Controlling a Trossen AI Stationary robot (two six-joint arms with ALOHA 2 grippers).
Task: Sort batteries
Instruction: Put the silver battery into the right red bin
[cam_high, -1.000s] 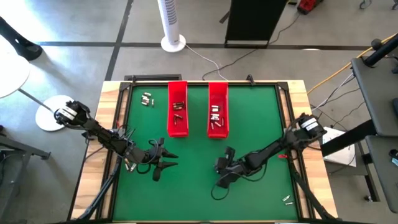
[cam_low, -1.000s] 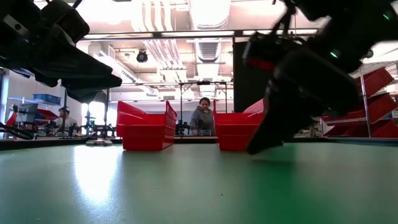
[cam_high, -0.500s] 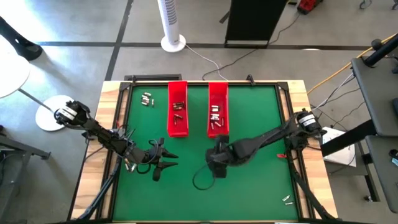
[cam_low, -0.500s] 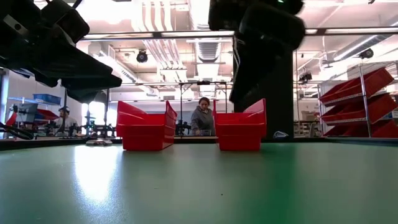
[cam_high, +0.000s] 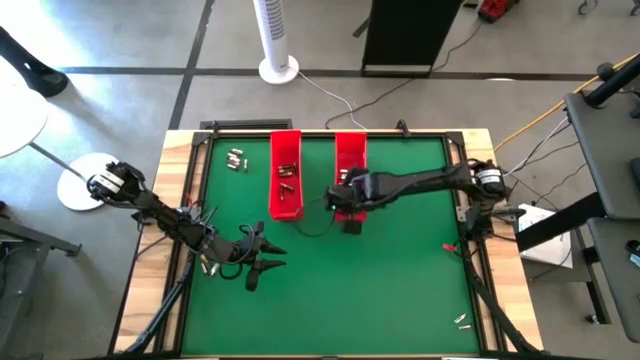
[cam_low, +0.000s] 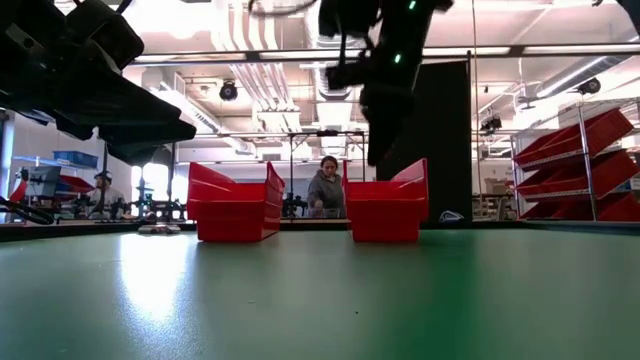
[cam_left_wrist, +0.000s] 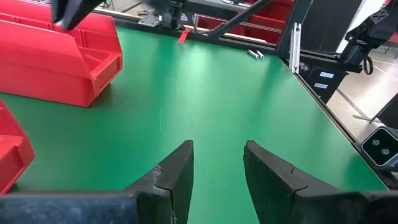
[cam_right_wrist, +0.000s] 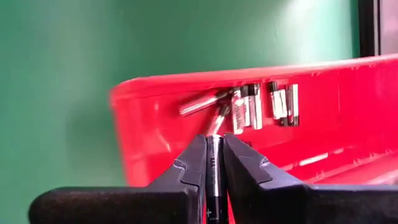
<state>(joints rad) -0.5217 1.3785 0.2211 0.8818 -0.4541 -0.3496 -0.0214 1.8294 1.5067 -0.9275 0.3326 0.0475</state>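
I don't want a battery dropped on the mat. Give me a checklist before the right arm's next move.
1. Right gripper shut on the held battery: ok.
2. Gripper over the right red tray: ok in the high view.
3. Room in that tray among the batteries already inside: ok.
4. Left gripper clear, hanging empty above the green mat: ok.
5. Height above the tray floor: cannot tell.

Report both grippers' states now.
Left gripper: open, empty, above the mat.
Right gripper: shut on a battery, over the right red tray.
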